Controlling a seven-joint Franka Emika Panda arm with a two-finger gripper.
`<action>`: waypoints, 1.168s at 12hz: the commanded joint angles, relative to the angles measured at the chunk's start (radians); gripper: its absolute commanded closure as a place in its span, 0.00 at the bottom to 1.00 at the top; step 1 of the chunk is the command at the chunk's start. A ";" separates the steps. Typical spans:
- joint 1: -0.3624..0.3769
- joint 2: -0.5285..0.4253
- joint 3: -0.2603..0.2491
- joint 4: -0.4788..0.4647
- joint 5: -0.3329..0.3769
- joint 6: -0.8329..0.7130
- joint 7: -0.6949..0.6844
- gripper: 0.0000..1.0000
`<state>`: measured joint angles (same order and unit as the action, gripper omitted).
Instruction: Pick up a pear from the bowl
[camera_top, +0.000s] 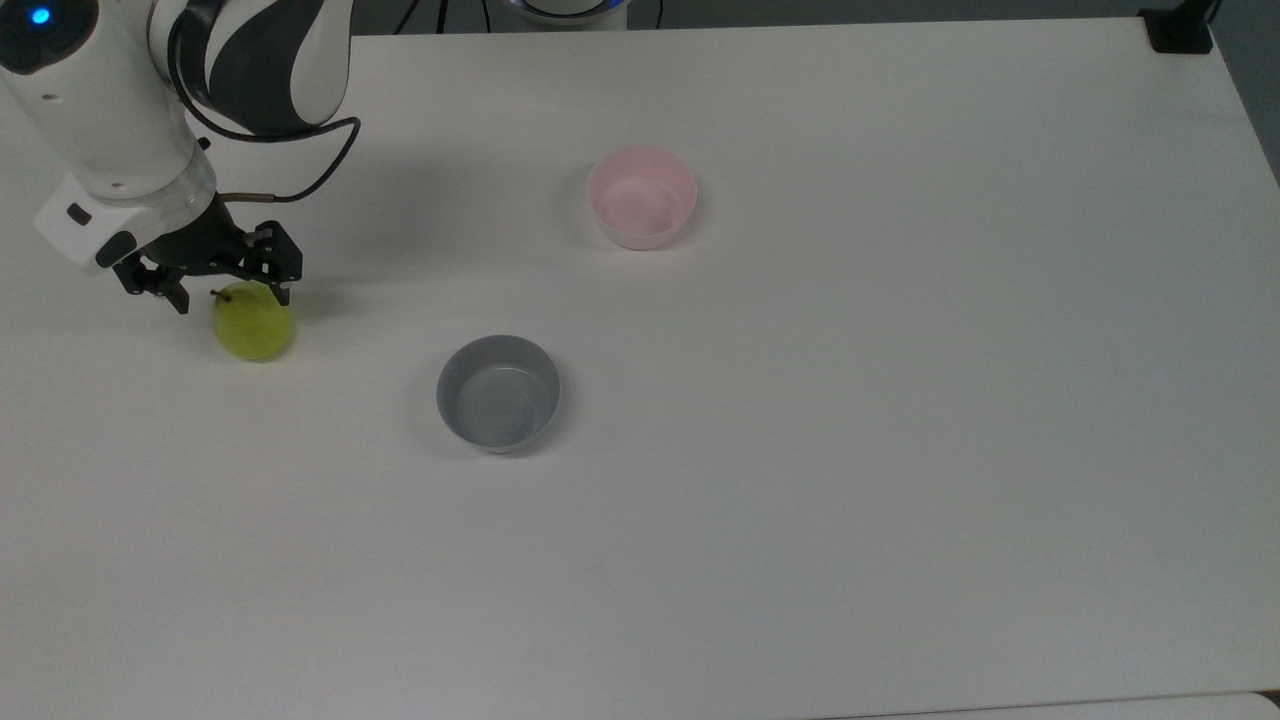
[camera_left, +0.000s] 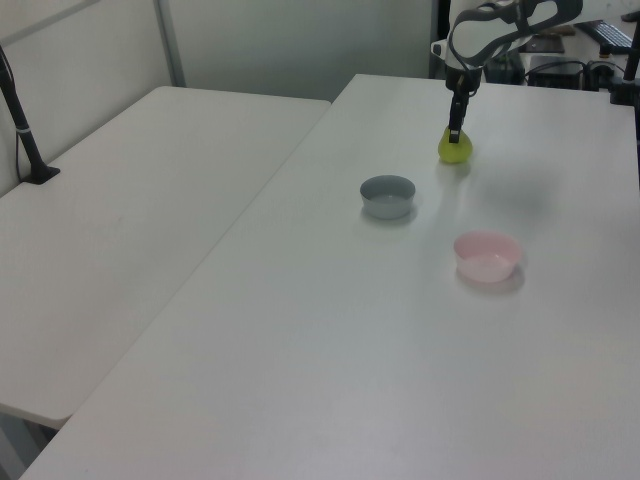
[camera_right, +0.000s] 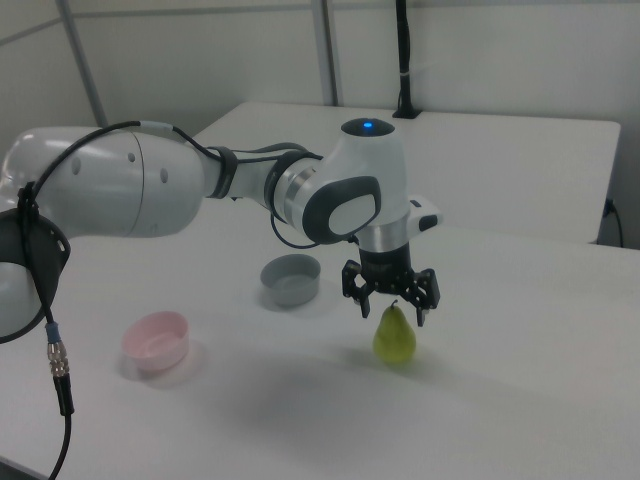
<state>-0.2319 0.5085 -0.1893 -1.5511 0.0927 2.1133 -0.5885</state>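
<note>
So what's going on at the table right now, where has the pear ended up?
The pear stands upright on the table, stem up, well away from both bowls. The gripper hangs just above it with its fingers spread open either side of the stem, not holding it. The pink bowl and the grey bowl both sit empty nearer the table's middle.
</note>
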 joint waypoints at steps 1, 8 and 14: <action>0.016 -0.074 -0.005 -0.017 0.009 -0.050 0.012 0.00; 0.141 -0.350 -0.001 -0.015 -0.070 -0.398 0.294 0.00; 0.253 -0.524 0.008 -0.024 -0.060 -0.601 0.462 0.00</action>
<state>-0.0276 0.0522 -0.1815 -1.5376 0.0367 1.5498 -0.2129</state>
